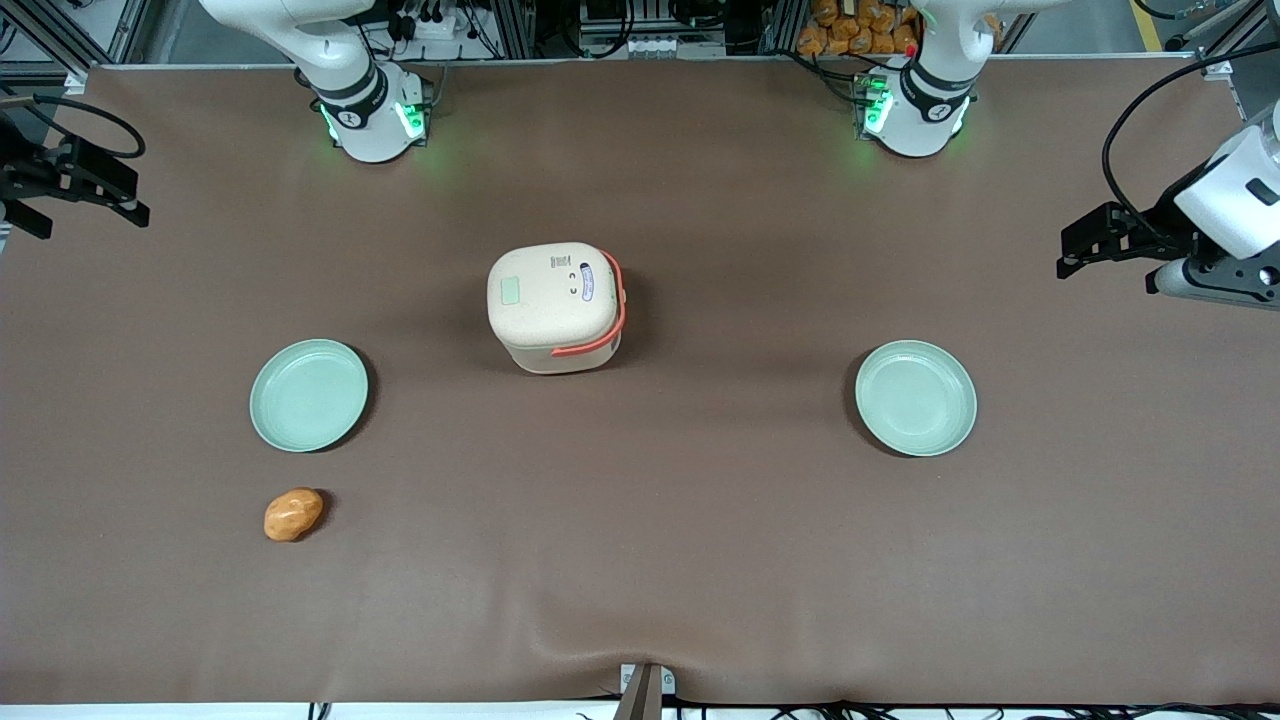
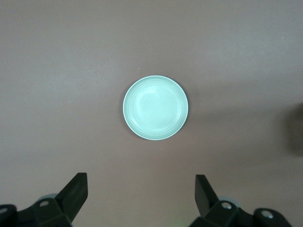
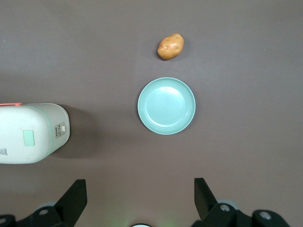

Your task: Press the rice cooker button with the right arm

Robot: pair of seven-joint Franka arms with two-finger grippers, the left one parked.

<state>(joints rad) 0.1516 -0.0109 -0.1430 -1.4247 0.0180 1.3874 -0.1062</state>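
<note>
Hand (image 3: 137, 201) wide open, fingers (image 3: 75, 196) apart, holding nothing, up high at the working arm's end of the table (image 1: 700, 560). Rice cooker (image 1: 556, 308) mid-table, well apart from hand, green button (image 1: 511, 292) on lid. Green plate (image 1: 309, 395) near orange lump (image 1: 293, 514).

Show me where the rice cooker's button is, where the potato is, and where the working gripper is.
button (image 1: 511, 291), front view, middle of the green pad on the lid.
potato (image 1: 293, 514), front view, middle of its skin.
gripper (image 3: 139, 201), right wrist view, midway between its open fingertips, above the table.
</note>
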